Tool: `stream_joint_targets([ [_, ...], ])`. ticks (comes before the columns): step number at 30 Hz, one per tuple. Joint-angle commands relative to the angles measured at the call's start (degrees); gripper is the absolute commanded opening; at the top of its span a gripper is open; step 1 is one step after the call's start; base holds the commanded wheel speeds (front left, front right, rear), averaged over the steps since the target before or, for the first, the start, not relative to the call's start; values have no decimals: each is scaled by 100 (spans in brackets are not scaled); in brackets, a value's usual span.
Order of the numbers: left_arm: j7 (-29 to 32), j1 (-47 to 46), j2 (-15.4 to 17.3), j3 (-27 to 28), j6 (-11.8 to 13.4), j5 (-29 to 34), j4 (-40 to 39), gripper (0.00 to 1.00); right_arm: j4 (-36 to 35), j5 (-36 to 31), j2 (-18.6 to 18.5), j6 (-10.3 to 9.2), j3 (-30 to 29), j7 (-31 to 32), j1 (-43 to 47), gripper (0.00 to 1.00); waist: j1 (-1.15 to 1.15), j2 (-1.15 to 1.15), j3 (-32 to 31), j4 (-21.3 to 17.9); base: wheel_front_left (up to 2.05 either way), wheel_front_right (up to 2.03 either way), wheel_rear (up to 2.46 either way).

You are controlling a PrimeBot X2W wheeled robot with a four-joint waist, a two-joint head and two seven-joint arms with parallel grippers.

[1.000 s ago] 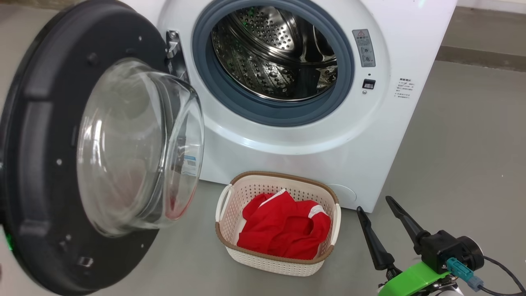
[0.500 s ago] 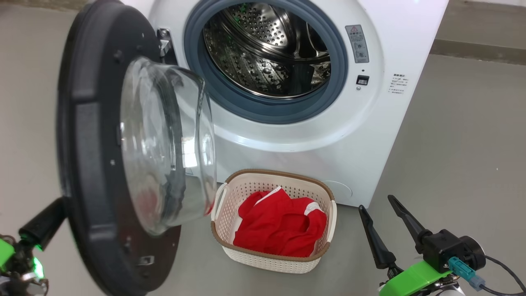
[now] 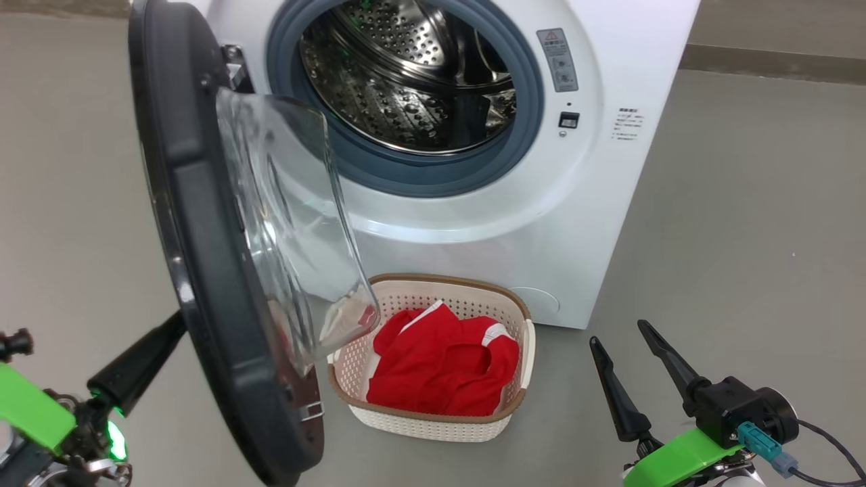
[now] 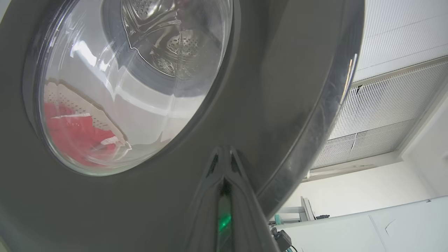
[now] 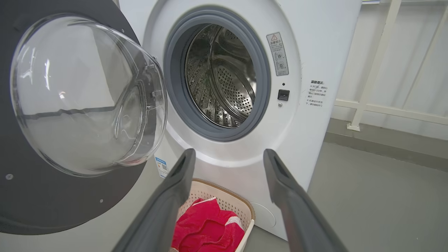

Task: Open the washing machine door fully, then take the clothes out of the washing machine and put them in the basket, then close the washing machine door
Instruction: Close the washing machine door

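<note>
One big round door with a glossy black rim and bulging clear glass bowl (image 3: 203,270) is what's changed. A second ago it hung wide open, now it's swung a little way back and stands nearly edge-on in the head view, well short of latching. The camera shifted a bit too, so not all of that is the door.

The white front-loading washing machine (image 3: 575,223) has its perforated steel drum (image 3: 406,81) bare as far as I can see. The bright red clothes with white stripes (image 3: 440,368) sit bunched in the small cream perforated basket with the brown rim (image 3: 433,426), on the grey floor (image 3: 744,237) just in front of the machine. So I'd guess unloading's done and this is the closing step.

The left gripper (image 3: 172,328) has turned up behind the door, low on the left. Its wrist view adds what the head view can't: the two dark fingers are pressed together, tips seemingly against the door's outer face, just inside the shiny edge. The right gripper (image 3: 617,334) hovers off to the right, fingers spread, holding nothing. Its wrist view looks straight into the drum and catches a small blue label (image 5: 161,167) low on the machine's front.
</note>
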Motion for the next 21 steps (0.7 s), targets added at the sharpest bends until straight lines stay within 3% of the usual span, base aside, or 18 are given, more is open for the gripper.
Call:
stream_joint_targets([
  [1, -20, -1, 71, 17, 27, -103, -243, 0, -145, 15, 9, 39, 130, -36, -247, 100, 0, 0, 0, -77, 0, 0, 0],
  [21, -689, 357, 67, -357, 135, -420, -340, 0, -165, 74, 15, 39, 148, -36, -197, 100, 0, 0, -31, -446, 0, 0, 0],
])
